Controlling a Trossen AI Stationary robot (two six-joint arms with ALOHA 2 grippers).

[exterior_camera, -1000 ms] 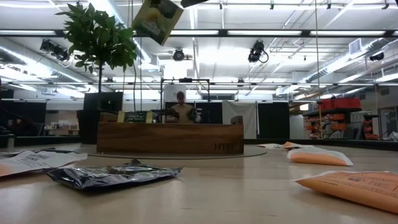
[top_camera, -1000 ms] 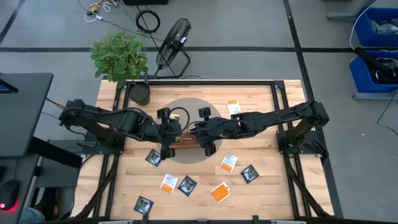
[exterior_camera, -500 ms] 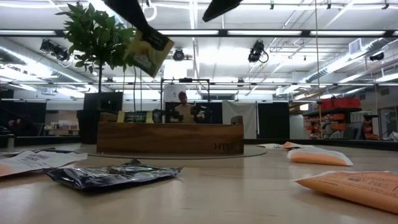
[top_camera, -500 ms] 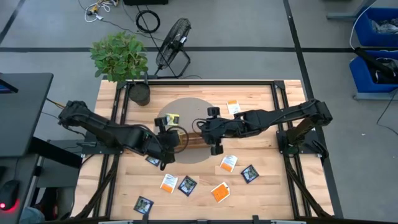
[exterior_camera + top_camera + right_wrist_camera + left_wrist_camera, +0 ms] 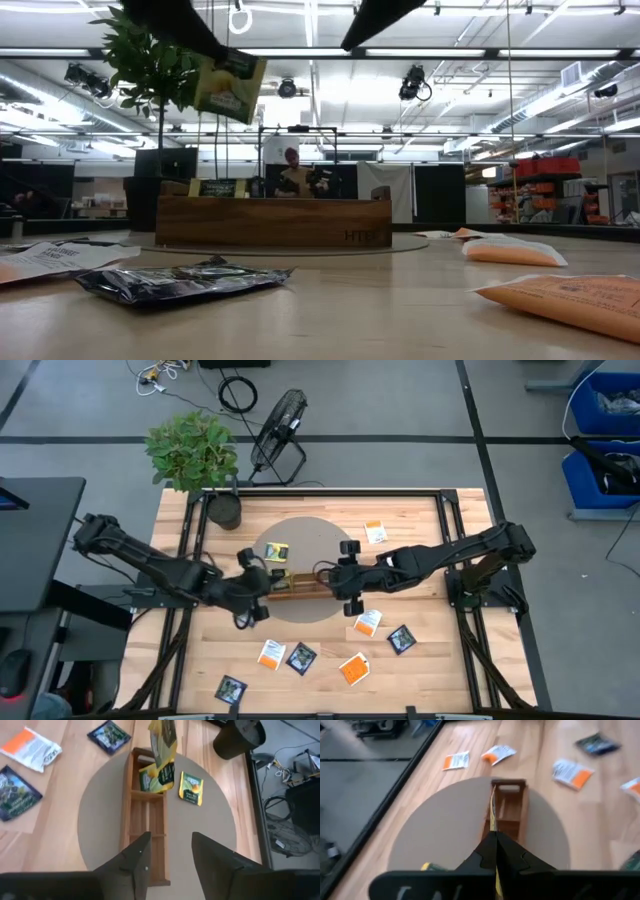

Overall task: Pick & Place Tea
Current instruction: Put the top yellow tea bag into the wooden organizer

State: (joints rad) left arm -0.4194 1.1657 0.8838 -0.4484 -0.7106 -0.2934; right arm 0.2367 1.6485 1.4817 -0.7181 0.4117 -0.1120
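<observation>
1. Fingers of the left gripper (image 5: 495,845) pinch a yellow-green tea sachet (image 5: 228,88) above the wooden tray (image 5: 146,832).
2. Right gripper (image 5: 169,851) hovers nearby, fingers apart, empty.
3. Another yellow-green sachet (image 5: 276,551) lies beside the tray.

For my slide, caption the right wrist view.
Open right hand above tray; yellow sachet beside it.

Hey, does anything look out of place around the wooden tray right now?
Yes. One yellow-green tea sachet lies flat on the round mat, beside the wooden tray rather than in it. Another yellow-green sachet sits tilted in the tray's end compartment instead of lying flat.
</observation>
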